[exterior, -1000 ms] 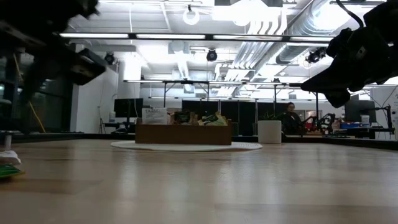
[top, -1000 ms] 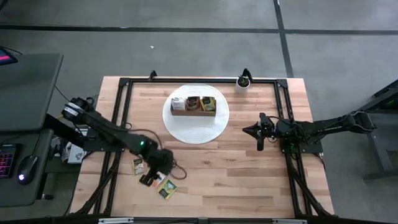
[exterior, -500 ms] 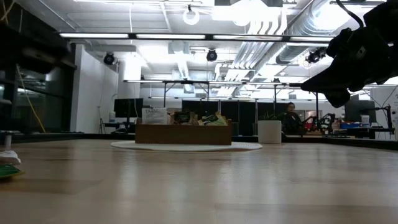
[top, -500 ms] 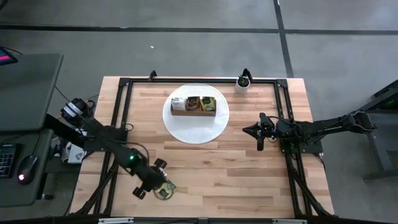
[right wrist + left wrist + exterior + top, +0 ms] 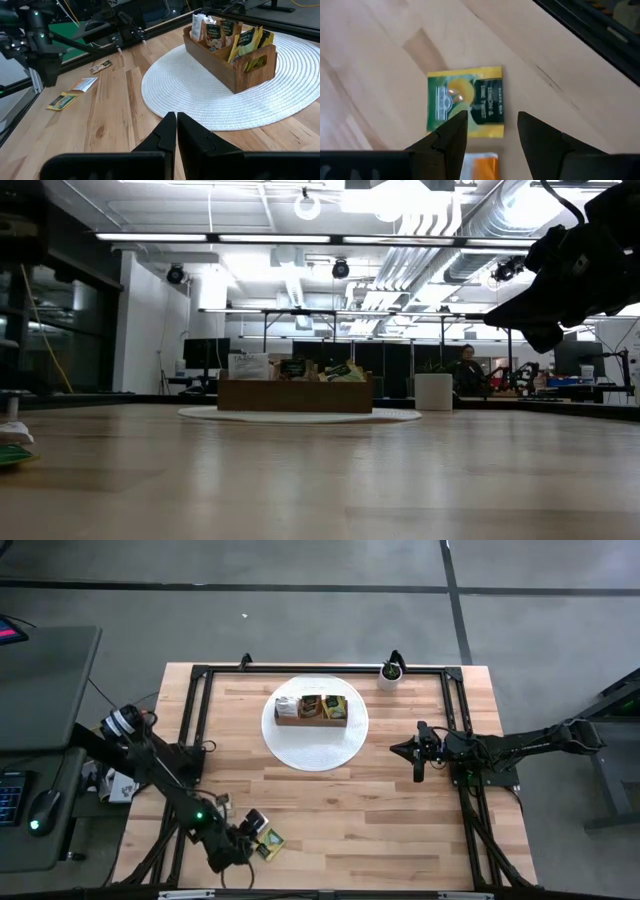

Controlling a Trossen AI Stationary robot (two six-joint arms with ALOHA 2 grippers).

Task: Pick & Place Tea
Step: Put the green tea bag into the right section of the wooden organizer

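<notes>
While the left arm stretches low toward the near left corner of the worktop (image 5: 400,810), its left tool (image 5: 250,832) hovers with fingers (image 5: 451,135) spread apart, holding nothing. Directly under and just ahead of that tool lies a green-yellow sachet (image 5: 466,101), flat on the wood, square, with a yellow border and a dark printed panel; it sits between the two fingertips in the left wrist view, not touched. Just beside it, nearer the tool's wrist, a white-orange sachet (image 5: 481,166) shows only its edge. In the high view the green-yellow one (image 5: 270,840) lies right at the tool tip, and another small sachet (image 5: 222,802) lies a little apart beside the arm.

Farther off, past the left tool toward the worktop's middle back, a round white mat (image 5: 315,745) carries a brown wooden box (image 5: 312,712) with three compartments. Sachets stand upright in it: white ones at one end, tan in the middle, green-yellow at the other end (image 5: 250,42). Beyond the mat stands a small white pot with a plant (image 5: 390,673).

Right arm waits at the right side, well apart from the box, its right tool (image 5: 416,753) pointing toward the mat, fingers (image 5: 167,132) pressed together, empty.
</notes>
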